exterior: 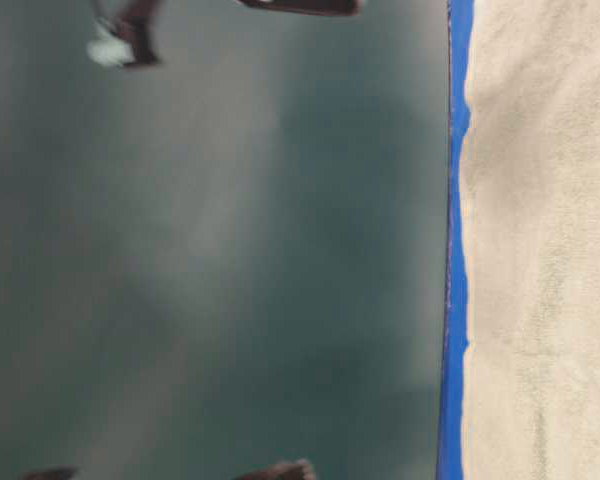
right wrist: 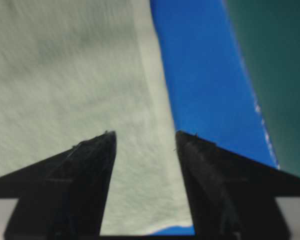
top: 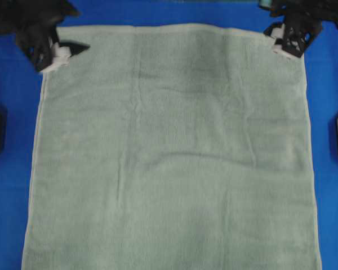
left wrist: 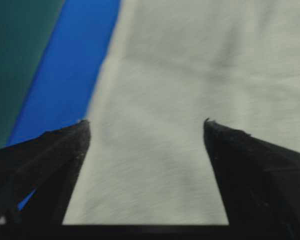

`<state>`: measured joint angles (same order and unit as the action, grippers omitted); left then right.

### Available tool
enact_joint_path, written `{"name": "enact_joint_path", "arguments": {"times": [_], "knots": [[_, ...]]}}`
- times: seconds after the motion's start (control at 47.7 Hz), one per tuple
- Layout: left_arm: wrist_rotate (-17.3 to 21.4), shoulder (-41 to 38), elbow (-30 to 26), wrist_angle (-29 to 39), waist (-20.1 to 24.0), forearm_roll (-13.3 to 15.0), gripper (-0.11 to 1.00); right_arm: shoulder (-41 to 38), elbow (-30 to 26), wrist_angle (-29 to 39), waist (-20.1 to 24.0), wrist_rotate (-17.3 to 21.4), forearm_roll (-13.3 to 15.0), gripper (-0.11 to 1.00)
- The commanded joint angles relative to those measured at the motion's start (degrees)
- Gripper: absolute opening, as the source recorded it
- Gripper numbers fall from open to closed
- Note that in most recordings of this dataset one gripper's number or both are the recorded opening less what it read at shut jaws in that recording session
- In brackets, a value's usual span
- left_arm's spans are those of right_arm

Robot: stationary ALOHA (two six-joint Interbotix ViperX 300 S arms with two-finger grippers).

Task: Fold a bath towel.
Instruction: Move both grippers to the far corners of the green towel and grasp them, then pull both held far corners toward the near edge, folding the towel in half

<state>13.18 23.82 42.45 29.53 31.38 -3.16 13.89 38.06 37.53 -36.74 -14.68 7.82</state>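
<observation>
At far corners of big pale green fuzzy bath towel (top: 169, 152): left gripper (left wrist: 146, 125) spread wide, right gripper (right wrist: 145, 135) spread narrower. Corner may slip if bite too shallow; fold goes crooked.

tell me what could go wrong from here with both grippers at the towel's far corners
1. The left gripper stands open over the bath towel with its edge off-centre; closing might miss the hem.
2. The right gripper straddles the edge; it may pinch the blue cloth too.
3. Uneven grasps could skew the fold.
</observation>
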Motion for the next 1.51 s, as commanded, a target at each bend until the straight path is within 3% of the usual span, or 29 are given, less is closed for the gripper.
{"name": "enact_joint_path", "arguments": {"times": [0.0,0.21,0.377,0.755,0.839,1.027,1.09,1.321,1.488], "knots": [[0.1,-4.1,-1.7,-0.5,3.3,-2.4,0.87,-4.6,-2.0,0.3,-1.3,-1.8,0.0,0.56],[0.1,-17.7,-1.8,-7.7,7.4,-6.7,0.87,-14.2,-1.7,-6.6,-6.2,-4.7,0.1,0.57],[0.1,-27.0,-2.6,-14.3,9.2,-7.2,0.87,-18.2,-1.0,-10.8,-8.1,-5.2,0.1,0.57],[-0.1,-29.8,-3.2,-14.9,10.2,-7.3,0.84,-21.4,2.1,-15.5,-8.4,-4.7,-0.2,0.57],[-0.2,-29.7,-2.8,-12.7,9.8,-7.1,0.69,-21.4,2.0,-15.2,-8.4,-4.7,-0.4,0.51],[-0.7,-29.4,-1.0,-12.2,9.1,-6.9,0.17,-21.3,2.2,-13.9,-8.4,-4.7,-1.4,0.03],[-1.1,-29.3,-0.5,-12.4,9.1,-6.9,0.05,-21.2,2.4,-14.1,-8.4,-4.7,-2.0,0.03],[-2.6,-28.1,-1.1,-11.1,9.1,-6.9,0.04,-19.9,3.3,-14.0,-8.4,-4.6,-2.7,0.03],[-3.0,-23.0,-3.4,-6.6,8.4,-6.9,0.04,-14.7,3.3,-13.9,-8.4,-3.8,-2.7,0.03]]}}
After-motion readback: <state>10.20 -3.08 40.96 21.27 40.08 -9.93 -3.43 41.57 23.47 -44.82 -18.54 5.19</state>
